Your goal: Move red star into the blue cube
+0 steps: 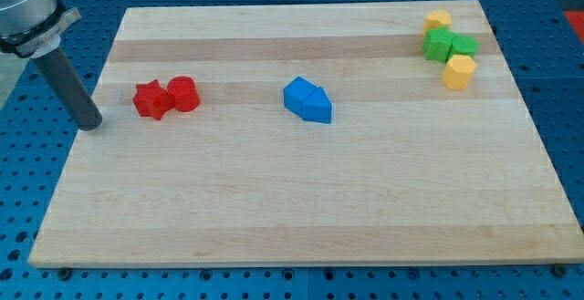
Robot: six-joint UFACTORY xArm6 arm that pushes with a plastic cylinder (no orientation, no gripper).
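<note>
My tip (91, 125) sits at the tabletop's (301, 200) left edge, with no claw in view. The red star (150, 99) lies just to its right; the blue cube (298, 95) is well beyond.

We take this for a lab — a wooden board (301, 200) on a blue perforated bench (561, 90).

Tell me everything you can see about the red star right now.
The red star is a small, matte, solid-red block lying flat on the wooden board, toward the view's left. Its right side touches a red cylinder. My tip stands just to its left, apart from it. The blue cube sits well off to its right.
</note>
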